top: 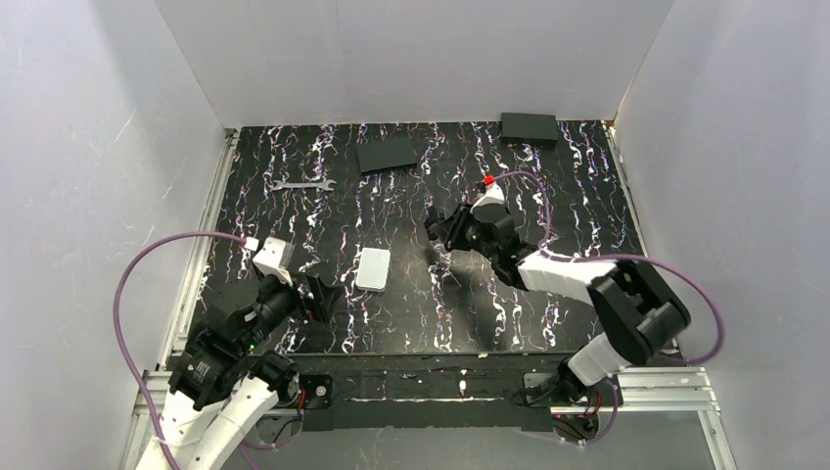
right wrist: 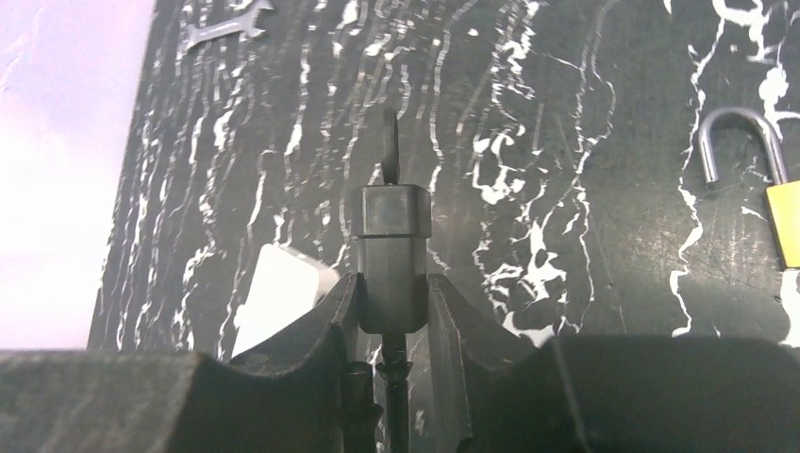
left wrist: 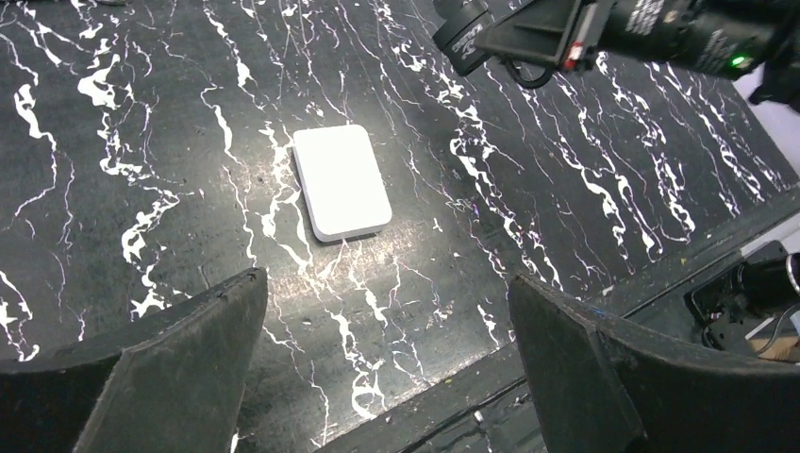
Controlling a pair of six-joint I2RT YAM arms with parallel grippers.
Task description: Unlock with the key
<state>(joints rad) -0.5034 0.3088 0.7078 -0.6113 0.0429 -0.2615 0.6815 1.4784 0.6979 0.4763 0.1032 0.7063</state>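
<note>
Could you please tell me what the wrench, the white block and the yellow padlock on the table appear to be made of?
Wrench: likely bare steel, since it is silvery grey with a flat sheen.
White block: probably plastic, as it looks smooth and matte with rounded corners.
Padlock: brass-looking yellow body and a shiny silver metal shackle, partly cut off by the frame.

Top view: even overhead light, walls [top: 88,147] bright, soft shadows on table [top: 294,201]. Left wrist: sharp, with a glare patch on the table just below the white block [left wrist: 341,182]; left fingers [left wrist: 170,377] dark and low in detail. Right wrist: dimmer, streaky table sheen, wall blown out lilac, right fingers [right wrist: 302,359] blurred.
</note>
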